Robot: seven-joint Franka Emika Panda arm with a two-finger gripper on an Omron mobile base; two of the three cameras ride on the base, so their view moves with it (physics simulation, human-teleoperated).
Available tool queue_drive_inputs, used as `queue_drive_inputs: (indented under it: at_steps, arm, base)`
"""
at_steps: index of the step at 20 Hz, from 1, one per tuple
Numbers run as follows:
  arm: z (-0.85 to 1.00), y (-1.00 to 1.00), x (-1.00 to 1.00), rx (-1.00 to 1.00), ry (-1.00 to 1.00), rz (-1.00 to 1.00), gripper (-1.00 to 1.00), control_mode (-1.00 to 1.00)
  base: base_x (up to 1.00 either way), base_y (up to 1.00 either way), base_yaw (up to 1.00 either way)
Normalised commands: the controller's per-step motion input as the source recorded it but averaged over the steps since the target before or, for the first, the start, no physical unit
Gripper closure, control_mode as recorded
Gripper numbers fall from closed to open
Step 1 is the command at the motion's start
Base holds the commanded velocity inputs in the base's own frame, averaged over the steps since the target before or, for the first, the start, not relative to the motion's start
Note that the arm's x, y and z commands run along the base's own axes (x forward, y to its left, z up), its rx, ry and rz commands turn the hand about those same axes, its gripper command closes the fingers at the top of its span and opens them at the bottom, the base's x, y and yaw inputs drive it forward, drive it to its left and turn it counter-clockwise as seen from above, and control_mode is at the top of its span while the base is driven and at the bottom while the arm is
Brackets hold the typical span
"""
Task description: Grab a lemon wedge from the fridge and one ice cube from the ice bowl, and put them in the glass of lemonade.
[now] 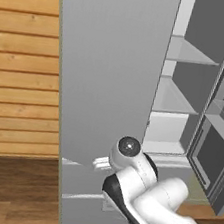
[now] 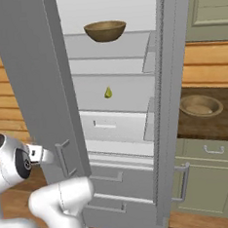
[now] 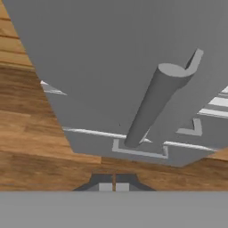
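Right base view is showing the fridge (image 2: 43, 68) standing open with the lemon wedge (image 2: 107, 92) sitting on the middle shelf (image 2: 129, 92), around 1 o'clock from the gripper (image 2: 37, 153). Fingers are pinched together, holding nothing. I'd back off the door handle (image 3: 149, 107), open up, then reach in.

Upper left of the left base view, a wall of light wooden planks (image 1: 20, 61) runs in level boards, and below it a darker wood floor (image 1: 12, 191) fills the lower left corner. Over in the right base view, top centre, a deep dark brown bowl (image 2: 105, 30) sits upright on a high shelf. At the right edge, a dark brown countertop (image 2: 224, 121) tops pale green cabinets (image 2: 210, 181) with small curved metal handles (image 2: 214, 150). Upper right, a pale green panelled cupboard (image 2: 209, 10) hangs on the wall.
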Motion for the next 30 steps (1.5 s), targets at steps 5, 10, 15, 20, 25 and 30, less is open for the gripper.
queue_drive_inputs:
  at_steps: [5,10,15,20,25,30]
  arm:
    - [0.94,0.07,-0.83,0.02,-0.06,0.13,1.0,-1.0]
    - [1.0,-0.4,-0.42,0.15,-0.1,0.02,1.0,-1.0]
    - [1.0,-0.97,-0.55,0.27,-0.13,0.0,1.0,-1.0]
    - [0.94,-1.0,-0.37,0.32,-0.21,0.0,1.0,-1.0]
    - [0.36,-0.69,0.12,0.28,-0.16,-0.04,1.0,-1.0]
    - [0.0,0.0,0.92,0.04,0.07,-0.11,1.0,-1.0]
  base:
    - [0.0,0.0,0.0]
    - [0.0,0.0,0.0]
    - [0.0,0.0,0.0]
    - [0.0,0.0,0.0]
    - [0.0,0.0,0.0]
    - [0.0,0.0,0.0]
